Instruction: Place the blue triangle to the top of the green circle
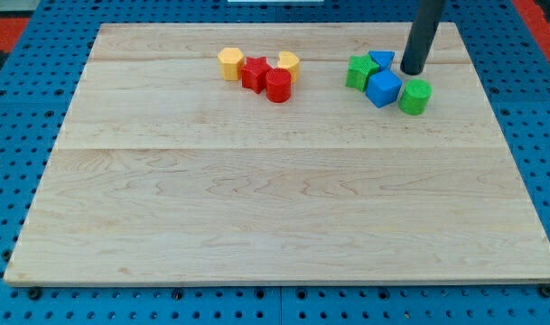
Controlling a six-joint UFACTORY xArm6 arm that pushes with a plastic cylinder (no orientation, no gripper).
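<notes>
The blue triangle [381, 60] lies near the board's top right, between a green star-like block [360, 72] on its left and my tip [412, 70] on its right. My tip stands just right of the triangle, close to it or touching. The green circle [415, 96] sits below and right of the tip. A blue cube [384, 88] lies between the green circle and the green star block, just below the triangle.
A second cluster sits at the top middle: a yellow hexagon-like block [230, 63], a red star [254, 73], a red cylinder [277, 86] and a yellow block [289, 63]. The wooden board [275, 199] lies on a blue pegboard.
</notes>
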